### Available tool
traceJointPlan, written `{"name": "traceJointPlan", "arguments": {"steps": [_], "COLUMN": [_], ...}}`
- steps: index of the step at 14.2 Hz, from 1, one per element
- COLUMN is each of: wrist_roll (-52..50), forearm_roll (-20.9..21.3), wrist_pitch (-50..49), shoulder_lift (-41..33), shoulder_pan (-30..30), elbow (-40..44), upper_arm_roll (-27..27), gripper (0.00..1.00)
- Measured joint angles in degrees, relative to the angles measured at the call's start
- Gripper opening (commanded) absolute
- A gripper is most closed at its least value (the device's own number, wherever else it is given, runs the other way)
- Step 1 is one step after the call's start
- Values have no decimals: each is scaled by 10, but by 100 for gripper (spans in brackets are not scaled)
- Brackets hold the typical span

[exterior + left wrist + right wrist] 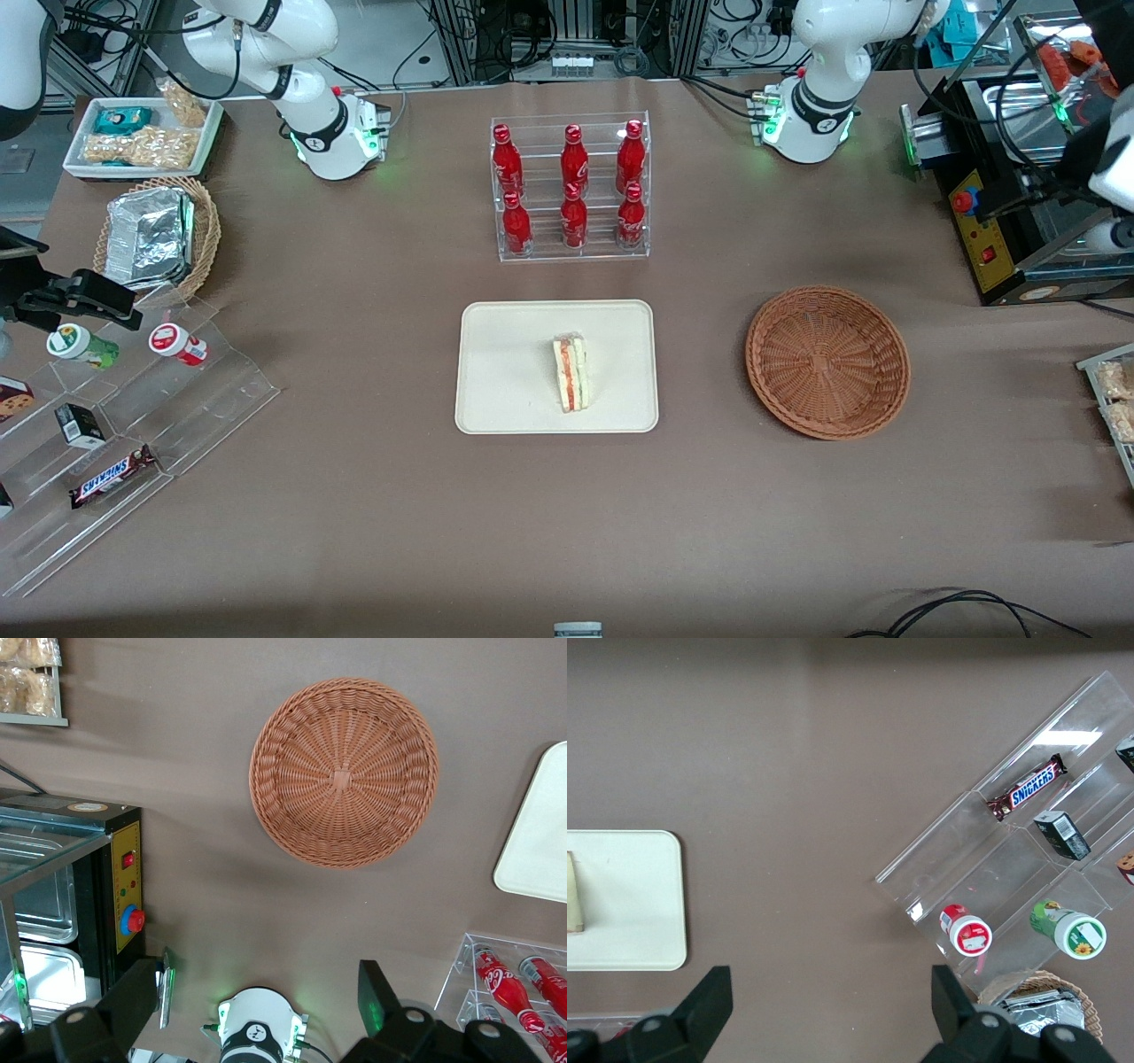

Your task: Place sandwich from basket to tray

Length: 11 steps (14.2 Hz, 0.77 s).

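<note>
Sandwich (571, 372) on tray (505, 372), long axis toward front camera; tool (266, 1005) released, above table.

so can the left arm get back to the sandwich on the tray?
Probably yes: the sandwich lies uncovered on the tray, nothing stacked around it. The gripper, fingers open, hangs above bare table beside the empty basket.

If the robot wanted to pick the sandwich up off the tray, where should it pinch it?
Probably from straight above, across the two flat bread faces near the middle. The sandwich stands on edge on the tray, filling stripe facing up, so the faces offer parallel sides to squeeze. The tool hangs open, apart from it, above the table beside the empty basket.
</note>
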Motion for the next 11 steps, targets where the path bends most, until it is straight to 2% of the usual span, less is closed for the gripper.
{"name": "traceJointPlan", "arguments": {"steps": [7,11], "wrist_roll": [-10,-10], "forearm_roll": [-15,-43], "wrist_pitch": [0,1], "shoulder_lift": [-5,-3], "shoulder_pan": [7,11], "elbow": [-2,2], "upper_arm_roll": [-5,-3], "gripper": [100,100]}}
